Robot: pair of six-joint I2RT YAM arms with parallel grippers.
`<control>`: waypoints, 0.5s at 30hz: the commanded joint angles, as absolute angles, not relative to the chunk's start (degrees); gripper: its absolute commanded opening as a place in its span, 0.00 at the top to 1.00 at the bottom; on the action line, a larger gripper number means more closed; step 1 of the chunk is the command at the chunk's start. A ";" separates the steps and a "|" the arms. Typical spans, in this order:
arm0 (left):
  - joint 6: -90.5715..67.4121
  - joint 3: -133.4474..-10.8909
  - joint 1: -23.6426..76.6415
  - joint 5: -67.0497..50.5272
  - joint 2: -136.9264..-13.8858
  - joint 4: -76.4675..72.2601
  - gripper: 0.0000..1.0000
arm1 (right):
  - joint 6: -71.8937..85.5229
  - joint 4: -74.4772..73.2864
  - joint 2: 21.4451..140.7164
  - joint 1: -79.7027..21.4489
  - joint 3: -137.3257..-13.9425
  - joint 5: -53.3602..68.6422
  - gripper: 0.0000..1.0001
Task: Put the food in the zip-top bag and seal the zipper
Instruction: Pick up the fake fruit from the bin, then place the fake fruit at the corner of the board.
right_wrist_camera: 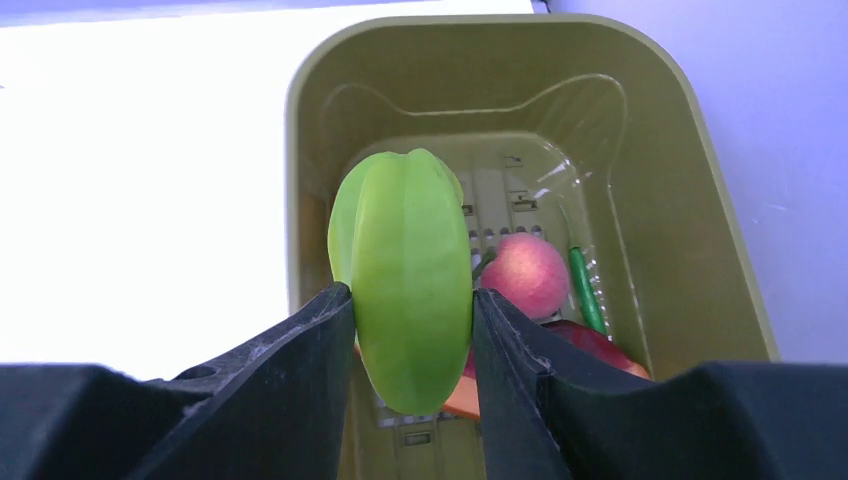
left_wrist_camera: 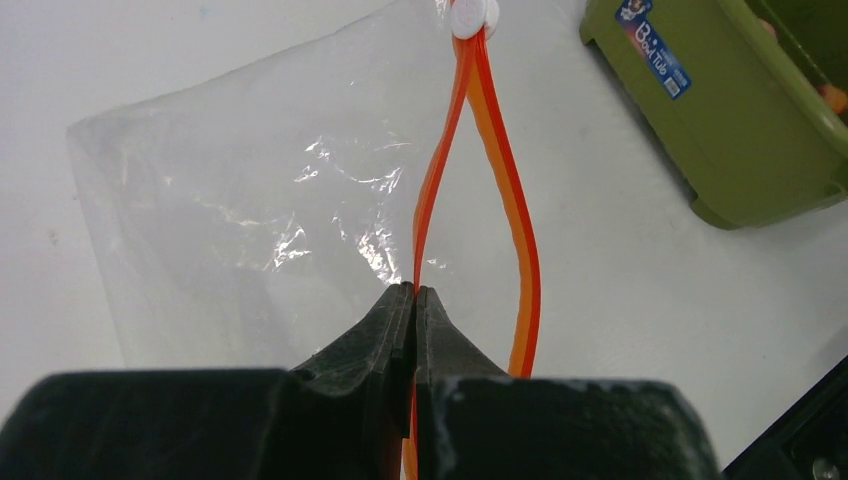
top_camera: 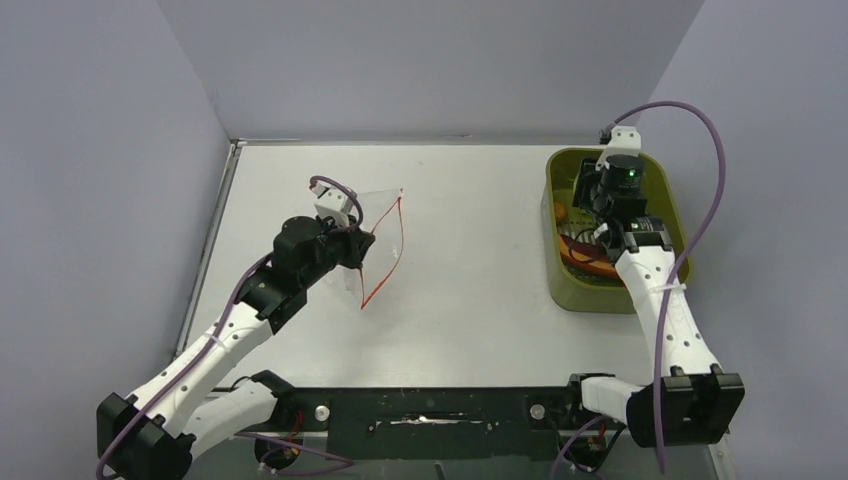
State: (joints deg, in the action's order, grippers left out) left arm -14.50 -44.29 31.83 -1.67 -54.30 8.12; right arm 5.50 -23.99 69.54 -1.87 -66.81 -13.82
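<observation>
Loading step: right hand [right_wrist_camera: 412, 302] grasps the green food [right_wrist_camera: 405, 225]; carry it into the zip-top bag [left_wrist_camera: 250, 220] your left hand [left_wrist_camera: 414, 292] pinches open.

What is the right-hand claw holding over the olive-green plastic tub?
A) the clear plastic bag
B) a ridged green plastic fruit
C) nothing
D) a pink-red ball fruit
B: the right gripper clamps the ridged green plastic fruit above the olive-green plastic tub.
</observation>
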 commanded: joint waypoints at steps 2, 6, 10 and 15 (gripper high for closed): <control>-18.57 -48.83 32.14 -1.31 -57.65 0.33 1.00 | 9.31 -23.91 62.04 -6.70 -65.06 -11.89 0.70; -19.55 -49.58 32.00 -1.27 -60.16 -1.60 1.00 | 11.27 -25.01 58.66 -10.88 -64.24 -8.61 0.70; -20.63 -50.38 32.08 -1.09 -61.83 -2.25 1.00 | 14.59 -24.77 56.07 -16.04 -64.09 -7.05 0.70; -22.38 -51.56 32.07 -1.57 -63.25 -2.26 1.00 | 19.99 -21.36 54.34 -24.31 -62.01 -5.39 0.71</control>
State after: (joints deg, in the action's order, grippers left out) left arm -20.38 -47.62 31.83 -1.52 -62.89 2.72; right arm 14.35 -26.15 56.38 -18.90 -63.46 -7.88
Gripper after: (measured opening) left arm 0.015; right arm 0.427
